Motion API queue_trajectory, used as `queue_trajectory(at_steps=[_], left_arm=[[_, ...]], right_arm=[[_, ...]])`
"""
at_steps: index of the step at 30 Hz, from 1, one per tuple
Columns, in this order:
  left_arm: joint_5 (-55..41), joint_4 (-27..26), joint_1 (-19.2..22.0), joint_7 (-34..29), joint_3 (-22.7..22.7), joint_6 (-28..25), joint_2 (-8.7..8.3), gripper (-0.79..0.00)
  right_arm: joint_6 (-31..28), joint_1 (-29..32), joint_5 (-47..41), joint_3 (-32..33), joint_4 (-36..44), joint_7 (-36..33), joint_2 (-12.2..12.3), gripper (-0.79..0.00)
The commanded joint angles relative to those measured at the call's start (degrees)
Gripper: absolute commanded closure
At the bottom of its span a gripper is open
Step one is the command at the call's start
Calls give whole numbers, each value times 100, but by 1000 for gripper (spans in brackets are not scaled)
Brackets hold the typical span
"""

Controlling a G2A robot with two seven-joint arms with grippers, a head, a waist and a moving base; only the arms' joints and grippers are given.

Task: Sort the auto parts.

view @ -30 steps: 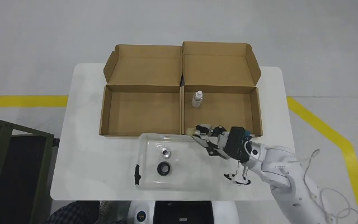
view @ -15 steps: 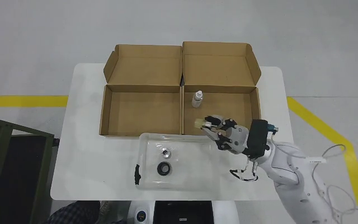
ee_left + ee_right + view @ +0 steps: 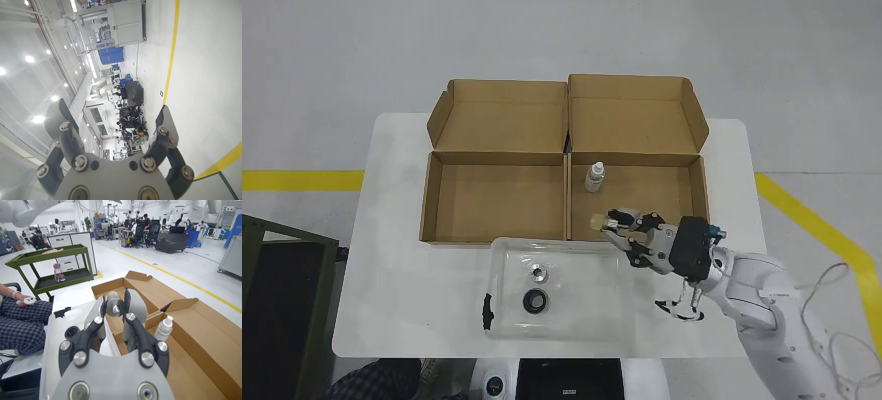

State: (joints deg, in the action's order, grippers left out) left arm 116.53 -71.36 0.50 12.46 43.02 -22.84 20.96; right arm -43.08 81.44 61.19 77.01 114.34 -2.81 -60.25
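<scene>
Jaws of the right gripper (image 3: 115, 303) hold one metal cylinder (image 3: 113, 308) at six o'clock of two cardboard boxes (image 3: 497, 198); left gripper (image 3: 112, 107) jaws wide apart; two parts (image 3: 535, 301) in tray (image 3: 582, 298).

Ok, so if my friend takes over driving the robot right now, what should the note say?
Right claw: shut on a silver metal cylinder with a threaded stud, held above the near edge of the brown cardboard box that has the white spray bottle in it.
Left claw: open, holding nothing.
Done: bottle is boxed.
Left: put the cylinder down in a box, then sort the small silver metal part and black ring lying in the clear plastic tray.
</scene>
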Motion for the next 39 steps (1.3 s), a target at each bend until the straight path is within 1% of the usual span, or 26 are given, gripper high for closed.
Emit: queue_trajectory(at_steps=[1,3,9,16,23,32,39], left_arm=[[0,0,0,0,0,0,0,-785],[0,0,0,0,0,0,0,-785],[0,0,0,0,0,0,0,-785],[0,0,0,0,0,0,0,-785],[0,0,0,0,0,0,0,-785],[0,0,0,0,0,0,0,-785],[0,0,0,0,0,0,0,-785]], right_arm=[[71,-10,39,-23,-46,-104,-1,0],[86,-44,166,-54,-42,-298,5,0],[379,-235,544,-82,-92,-871,12,0],[546,-706,732,-248,-499,-1569,-2,0],[656,-1312,884,-621,-1003,-2149,-56,0],[858,-2137,1162,-1285,-1812,-2887,-184,0],[1034,-2535,1332,-1693,-2365,-3135,-290,0]])
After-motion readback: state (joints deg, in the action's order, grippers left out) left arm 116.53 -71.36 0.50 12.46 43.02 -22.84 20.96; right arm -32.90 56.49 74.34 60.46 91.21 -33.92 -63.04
